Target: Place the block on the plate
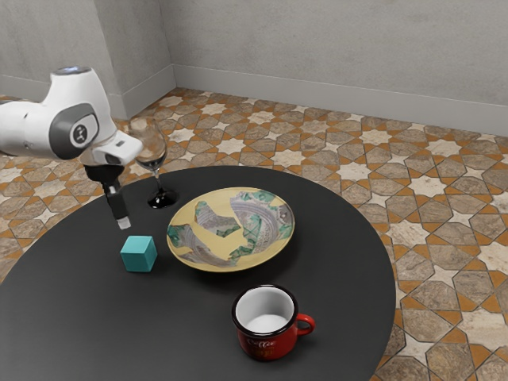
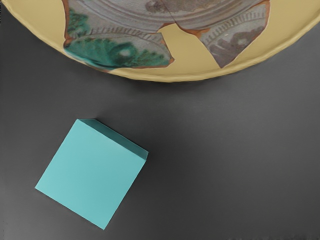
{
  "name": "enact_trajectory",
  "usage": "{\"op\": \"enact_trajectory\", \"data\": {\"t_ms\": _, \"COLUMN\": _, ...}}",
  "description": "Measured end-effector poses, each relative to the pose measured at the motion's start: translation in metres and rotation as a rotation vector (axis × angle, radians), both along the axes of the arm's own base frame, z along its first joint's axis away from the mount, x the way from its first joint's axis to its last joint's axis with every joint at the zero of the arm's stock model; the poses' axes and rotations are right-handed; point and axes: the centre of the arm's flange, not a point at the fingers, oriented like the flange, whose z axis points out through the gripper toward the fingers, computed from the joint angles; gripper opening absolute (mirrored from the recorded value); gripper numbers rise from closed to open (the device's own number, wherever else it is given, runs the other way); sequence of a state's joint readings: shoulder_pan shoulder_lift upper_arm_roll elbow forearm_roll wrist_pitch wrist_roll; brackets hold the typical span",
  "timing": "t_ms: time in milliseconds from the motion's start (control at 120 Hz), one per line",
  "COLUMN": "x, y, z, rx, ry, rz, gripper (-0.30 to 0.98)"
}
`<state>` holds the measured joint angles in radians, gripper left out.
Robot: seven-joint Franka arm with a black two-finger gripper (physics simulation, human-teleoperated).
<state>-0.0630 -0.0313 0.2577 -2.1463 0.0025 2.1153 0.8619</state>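
my tool point(image 1: 124, 225) is above the bench point(image 1: 182, 333), on the block's side of the patterned plate point(image 1: 208, 238); whether it stands wide or narrow i cannot tell. the turquoise block point(image 1: 139, 255) is on the bench beside the plate, with a gap between them. it's a cube, so i see no long axis; it lies flat, top face up, one side face turned roughly toward the plate. the wrist view gives me that side and the top face from above, with the plate's near rim. the exterior view adds the stemmed wine glass point(image 1: 155, 168), past the plate toward the exterior view's left, and the red enamel mug point(image 1: 268, 343), on the camera's side of the plate, handle to the exterior view's right.
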Motion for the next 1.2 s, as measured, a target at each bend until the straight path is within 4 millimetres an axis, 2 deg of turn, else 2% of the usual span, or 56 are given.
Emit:
{"op": "enact_trajectory", "data": {"t_ms": 200, "x": 0.007, "y": 0.029, "z": -0.040, "rx": 0.022, "ry": -0.004, "rz": -0.167, "gripper": 0.69}}
{"op": "enact_trajectory", "data": {"t_ms": 392, "x": 0.023, "y": -0.002, "z": -0.063, "rx": 0.027, "ry": 0.007, "rz": -0.361, "gripper": 0.69}}
{"op": "enact_trajectory", "data": {"t_ms": 550, "x": 0.038, "y": 0.003, "z": -0.092, "rx": 0.035, "ry": 0.038, "rz": -0.431, "gripper": 0.69}}
{"op": "enact_trajectory", "data": {"t_ms": 717, "x": 0.038, "y": 0.018, "z": -0.113, "rx": 0.035, "ry": 0.060, "rz": -0.463, "gripper": 0.69}}
{"op": "enact_trajectory", "data": {"t_ms": 892, "x": 0.048, "y": 0.021, "z": -0.134, "rx": 0.042, "ry": 0.078, "rz": -0.508, "gripper": 0.69}}
{"op": "enact_trajectory", "data": {"t_ms": 1133, "x": 0.048, "y": 0.021, "z": -0.165, "rx": 0.028, "ry": 0.113, "rz": -0.542, "gripper": 0.69}}
{"op": "enact_trajectory", "data": {"t_ms": 1200, "x": 0.048, "y": 0.022, "z": -0.166, "rx": 0.026, "ry": 0.112, "rz": -0.548, "gripper": 0.59}}
